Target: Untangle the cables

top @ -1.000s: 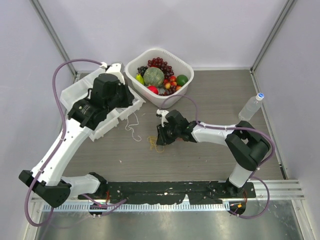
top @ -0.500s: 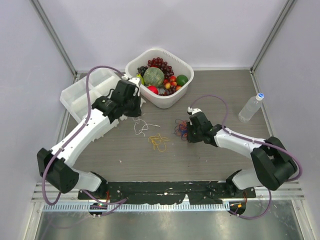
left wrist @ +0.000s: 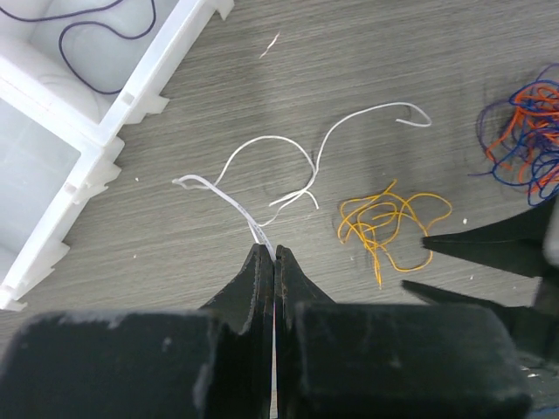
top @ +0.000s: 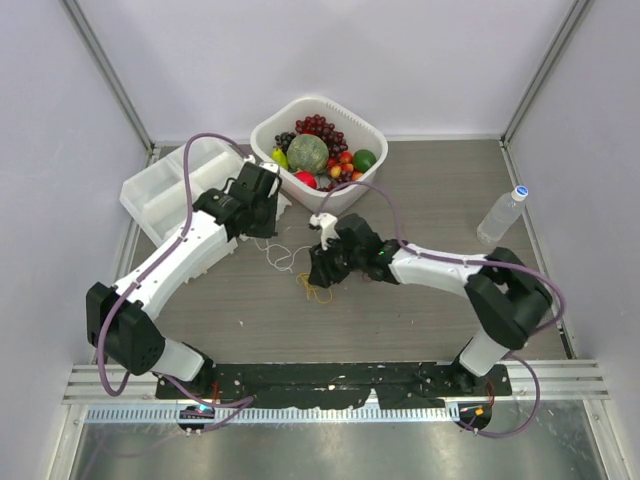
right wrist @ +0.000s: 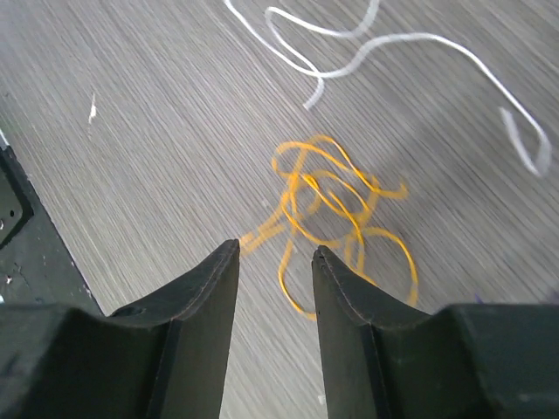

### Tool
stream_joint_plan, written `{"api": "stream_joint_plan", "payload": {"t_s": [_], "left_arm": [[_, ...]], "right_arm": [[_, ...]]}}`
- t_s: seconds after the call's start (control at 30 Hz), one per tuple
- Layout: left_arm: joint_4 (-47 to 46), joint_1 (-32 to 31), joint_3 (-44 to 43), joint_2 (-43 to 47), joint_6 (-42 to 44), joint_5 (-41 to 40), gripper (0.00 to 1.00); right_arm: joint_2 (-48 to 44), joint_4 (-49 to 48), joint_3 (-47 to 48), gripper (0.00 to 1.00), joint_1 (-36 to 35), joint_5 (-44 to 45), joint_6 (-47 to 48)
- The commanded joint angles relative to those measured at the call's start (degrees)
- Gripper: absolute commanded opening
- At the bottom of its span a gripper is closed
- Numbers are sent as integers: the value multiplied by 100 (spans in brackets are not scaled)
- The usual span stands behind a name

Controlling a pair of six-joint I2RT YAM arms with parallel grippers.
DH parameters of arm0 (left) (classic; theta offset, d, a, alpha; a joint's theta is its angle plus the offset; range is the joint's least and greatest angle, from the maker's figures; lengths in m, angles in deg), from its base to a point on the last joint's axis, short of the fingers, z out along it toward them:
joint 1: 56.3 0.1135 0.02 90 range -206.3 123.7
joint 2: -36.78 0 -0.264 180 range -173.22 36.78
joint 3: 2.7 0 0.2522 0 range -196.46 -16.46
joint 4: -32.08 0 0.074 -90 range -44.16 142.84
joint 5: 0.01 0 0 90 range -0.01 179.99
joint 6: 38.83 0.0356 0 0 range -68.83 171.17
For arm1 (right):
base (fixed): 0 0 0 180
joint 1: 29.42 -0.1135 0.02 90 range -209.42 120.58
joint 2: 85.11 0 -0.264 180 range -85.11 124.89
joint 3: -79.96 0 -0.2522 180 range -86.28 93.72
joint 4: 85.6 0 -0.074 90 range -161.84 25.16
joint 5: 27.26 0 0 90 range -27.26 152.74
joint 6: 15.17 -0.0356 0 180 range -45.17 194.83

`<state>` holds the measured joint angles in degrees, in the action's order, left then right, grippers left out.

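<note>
My left gripper (left wrist: 266,251) is shut on one end of a white cable (left wrist: 262,144), which trails in loops over the grey table. A yellow cable (left wrist: 389,218) lies as a small tangle to its right. My right gripper (right wrist: 275,253) is open, its fingers just above the near edge of the yellow cable (right wrist: 341,209). An orange-and-blue cable tangle (left wrist: 524,140) lies further right. A dark purple cable (left wrist: 96,35) rests in the white tray (left wrist: 87,131). From above, the left gripper (top: 264,228) and right gripper (top: 318,272) flank the white cable (top: 285,258) and yellow cable (top: 318,292).
A white bowl (top: 320,100) full of fruit stands at the back centre. The white compartment tray (top: 150,190) sits back left under the left arm. A water bottle (top: 500,215) stands at the right. A black rail (top: 330,380) runs along the near edge.
My right gripper has swung left from the orange-and-blue tangle to over the yellow cable, and its jaws have spread wider. The left gripper has stayed shut on the white cable.
</note>
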<state>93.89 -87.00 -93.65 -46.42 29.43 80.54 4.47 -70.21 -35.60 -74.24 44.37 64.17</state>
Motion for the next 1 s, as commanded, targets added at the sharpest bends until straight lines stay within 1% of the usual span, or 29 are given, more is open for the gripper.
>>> {"api": "stream_joint_plan", "payload": {"t_s": [0.0, 0.07, 0.13, 0.2, 0.33, 0.43, 0.53, 0.6, 0.7, 0.73, 0.8, 0.87, 0.9, 0.93, 0.97], "left_arm": [[-129, 151, 256, 251, 73, -4, 0], [-199, 222, 414, 304, 73, 119, 0], [-296, 292, 581, 339, 82, 303, 0], [-436, 319, 731, 348, 99, 496, 0], [-700, 336, 890, 304, 178, 821, 0], [-832, 336, 907, 120, 205, 1182, 0], [-815, 336, 794, -230, 214, 1419, 0], [-780, 336, 688, -477, 222, 1525, 0], [-859, 328, 565, -899, 310, 1788, 0], [-876, 328, 521, -1004, 328, 1859, 1], [-946, 328, 442, -1233, 337, 1964, 4], [-1026, 328, 363, -1418, 363, 2079, 12], [-1026, 336, 328, -1479, 363, 2088, 17], [-1000, 328, 318, -1515, 346, 2027, 28], [-1008, 328, 336, -1524, 319, 1965, 32]], "right_arm": [[690, -645, 627, 45, -308, -282, 64], [954, -813, 768, 44, -317, -159, 2], [1200, -612, 961, 43, -317, 332, -103], [1290, -322, 1006, 42, -308, 1261, -147], [1009, -233, 558, 42, -203, 2231, -147], [641, -224, -3, 42, -36, 2478, -209], [272, -198, -539, 42, 174, 2943, -349], [-45, 65, -829, 42, 385, 3145, -419], [-650, 162, -1138, 42, 640, 3068, -534], [-774, 119, -1269, 42, 711, 2885, -534], [-1248, 83, -1393, 42, 711, 2725, -560], [-1486, 40, -1429, 42, 703, 2576, -604], [-1557, 31, -1429, 42, 711, 2532, -604], [-1627, 39, -1394, 42, 711, 2523, -622], [-1663, 65, -1368, 42, 711, 2549, -631]]}}
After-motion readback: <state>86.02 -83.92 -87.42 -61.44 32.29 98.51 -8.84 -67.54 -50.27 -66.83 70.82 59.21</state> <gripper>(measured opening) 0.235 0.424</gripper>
